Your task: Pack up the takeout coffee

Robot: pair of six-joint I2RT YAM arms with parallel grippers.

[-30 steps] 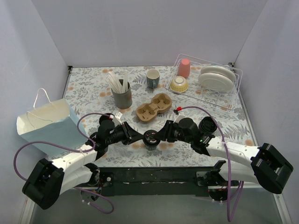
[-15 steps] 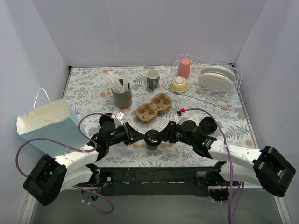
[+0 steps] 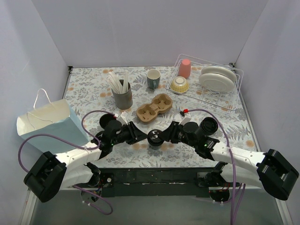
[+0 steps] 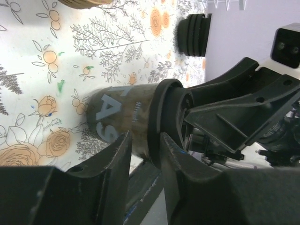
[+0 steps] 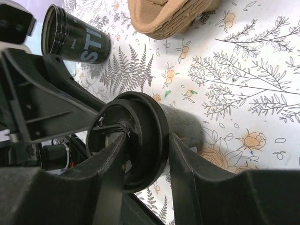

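Floral cloth [image 3: 93,89] covers the table. At its near edge, dead centre, the lidded cup [image 3: 155,138] stands between the two arms. The left gripper [image 3: 142,136] meets it from 9 o'clock. Its fingers are narrowly apart, with their tips at the wall just under the lid [image 5: 140,117], and I cannot tell whether they pinch anything. The right gripper [image 3: 167,136] comes in from 3 o'clock, rolled so its fingers straddle the lid's rim, and they look closed on it.

A hold on the rim alone could pop the lid off. Uneven pulling by the two arms could also tip the cup onto the cloth.

A second black cup [image 5: 77,42] sits at 10 o'clock and a third black cup [image 3: 208,125] at 2 o'clock. The pulp carrier [image 3: 154,108] lies at 12 o'clock and the paper bag [image 3: 47,124] at 9.

The lidded cup's base is hidden, so I cannot say whether it rests on the cloth. Both side cups are partly covered by the arms, and the bag's inside is out of sight.
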